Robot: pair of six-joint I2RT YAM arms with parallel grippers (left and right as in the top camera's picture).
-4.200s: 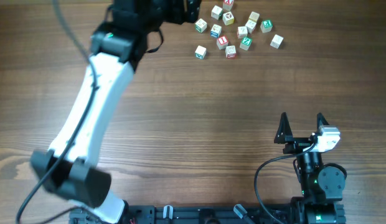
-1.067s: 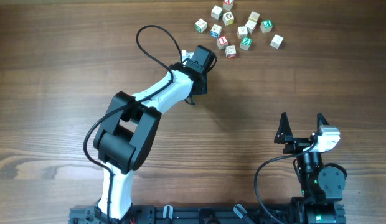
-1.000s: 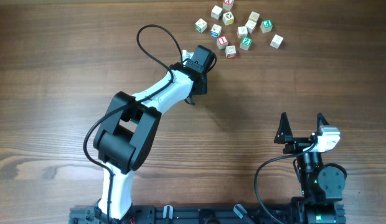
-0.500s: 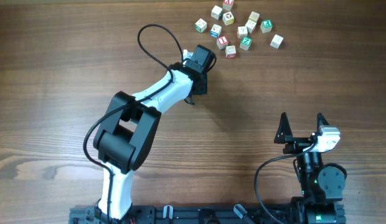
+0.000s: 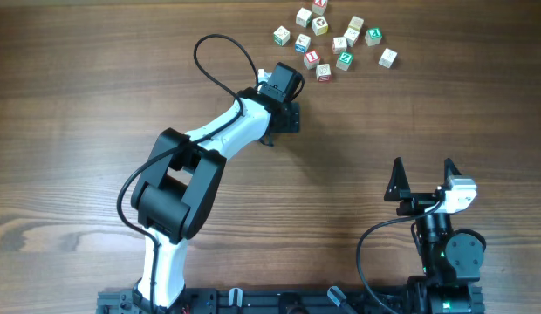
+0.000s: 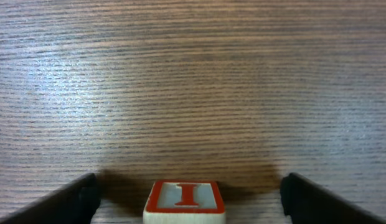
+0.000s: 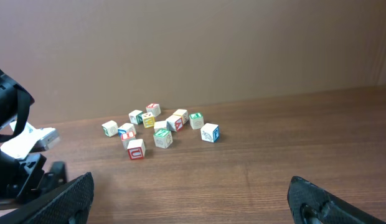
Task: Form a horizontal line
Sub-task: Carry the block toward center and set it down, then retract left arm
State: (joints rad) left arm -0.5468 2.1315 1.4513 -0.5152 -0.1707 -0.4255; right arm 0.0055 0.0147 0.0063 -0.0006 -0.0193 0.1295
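Note:
A wooden block with a red letter I rests on the table between the fingers of my left gripper. The fingers stand wide apart and do not touch it. In the overhead view the left gripper is below and left of a cluster of several letter blocks, and the I block is hidden under it. My right gripper is open and empty at the near right. The right wrist view shows the open right gripper with the cluster far ahead of it.
The left arm stretches diagonally from the near edge to the table's far middle, with a cable loop above it. A red U block is the cluster's nearest block to the right gripper.
Since 4.2 s ago the left arm has come back from the cluster to the table's middle. In the last half second its fingers have spread open around the I block.

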